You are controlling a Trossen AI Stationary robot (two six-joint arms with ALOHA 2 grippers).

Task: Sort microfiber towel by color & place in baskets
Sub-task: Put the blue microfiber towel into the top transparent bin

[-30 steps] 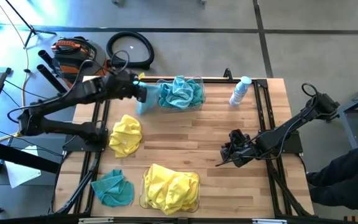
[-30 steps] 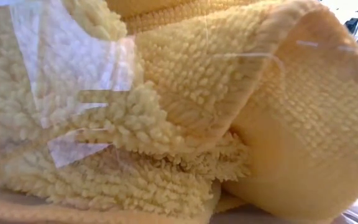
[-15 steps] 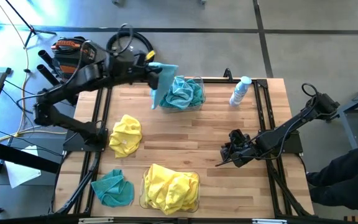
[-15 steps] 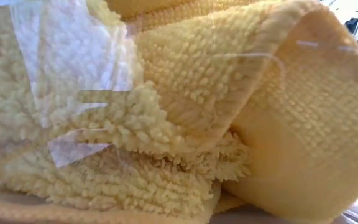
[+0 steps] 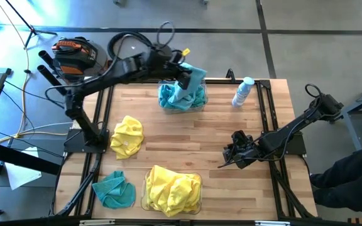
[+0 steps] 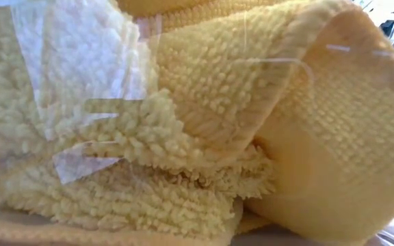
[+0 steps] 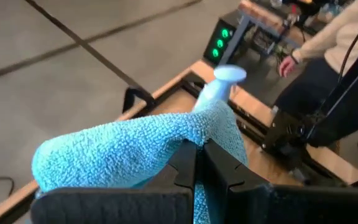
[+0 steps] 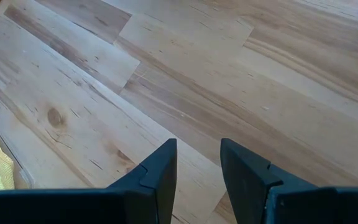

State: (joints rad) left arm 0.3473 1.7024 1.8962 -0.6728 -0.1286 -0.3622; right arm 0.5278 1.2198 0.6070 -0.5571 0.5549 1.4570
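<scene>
My left gripper [image 5: 185, 70] is above the far basket [image 5: 201, 81] and shut on a teal-blue towel [image 5: 195, 76], which bulges over the fingers in the left wrist view [image 7: 135, 152]. More teal cloth [image 5: 176, 97] lies heaped in that clear tub. The near basket [image 5: 144, 199] holds yellow towels [image 5: 171, 188], which fill the low view [image 6: 197, 123]. A loose yellow towel [image 5: 127, 135] and a loose teal towel [image 5: 114, 191] lie on the table's left side. My right gripper [image 5: 236, 155] rests open, low over bare wood [image 8: 197, 155]. My left gripper [image 7: 199, 146] pinches the teal towel between its two shut fingers at a bunched fold [image 7: 219, 130]; the cloth wraps over and around the fingertips. The towel is lifted and hangs over the far basket; I cannot tell whether its lower end touches the heap there.
A small white bottle [image 5: 242, 92] with a light-blue cap stands at the far right of the table, close to the far basket. Bare wood lies in the table's middle and right. A person's hand and sleeve [image 7: 303, 56] show beyond the table's right side.
My left gripper has swung from the left of the far basket up and toward the table's right, staying shut on the teal towel. The towel, hanging beside the basket a second ago, now hangs over the basket's teal heap. The right arm has kept still.
</scene>
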